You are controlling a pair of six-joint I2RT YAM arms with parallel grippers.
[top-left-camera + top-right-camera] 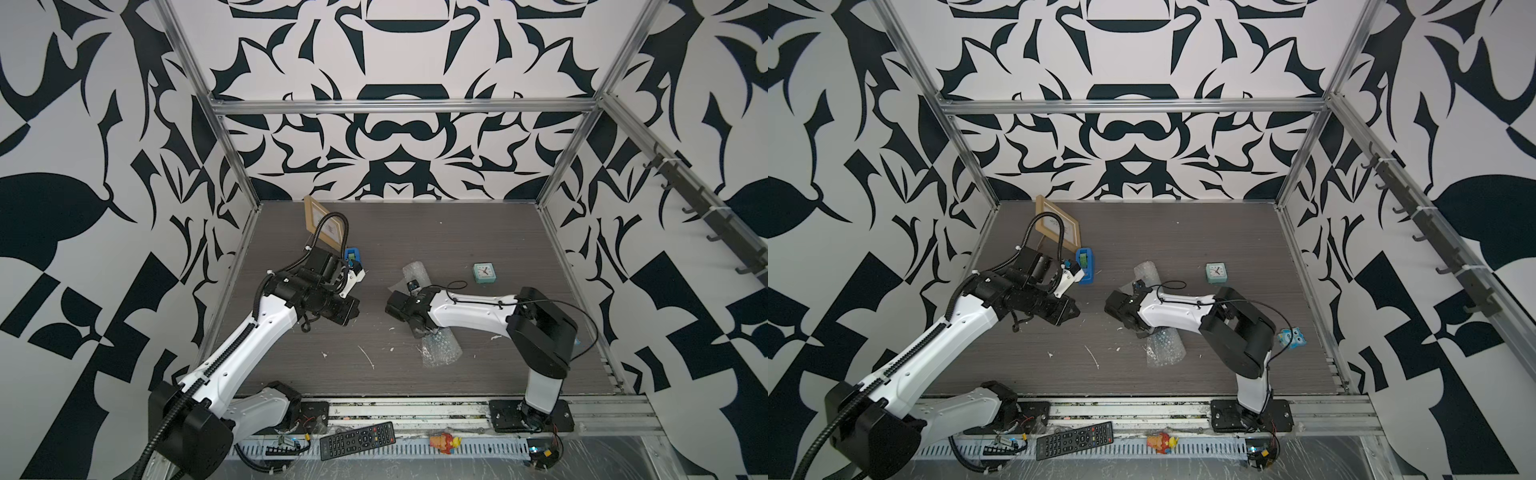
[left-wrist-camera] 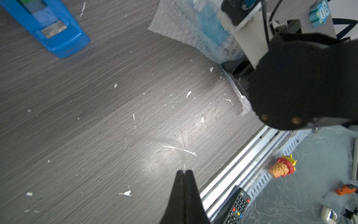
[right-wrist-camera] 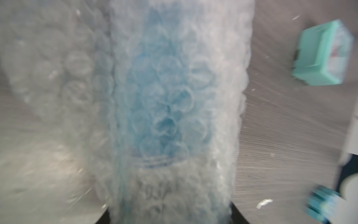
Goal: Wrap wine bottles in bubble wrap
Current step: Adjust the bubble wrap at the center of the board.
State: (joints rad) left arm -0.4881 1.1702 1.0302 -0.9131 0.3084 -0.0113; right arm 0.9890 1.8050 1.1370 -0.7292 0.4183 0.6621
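Observation:
The bubble wrap lies rolled into a long tube on the table's right half, its far end sticking out beyond the right arm. Inside it the wine bottle shows as blurred blue liquid and a pale label; it also shows through the wrap in the left wrist view. My right gripper reaches down over the roll, a jaw pressed against each side. My left gripper hovers left of the roll, shut and empty.
A blue tape dispenser and a picture frame stand at the back left. A teal clock sits behind the right arm, an owl toy at the right. A remote and an ice-cream toy lie past the front rail.

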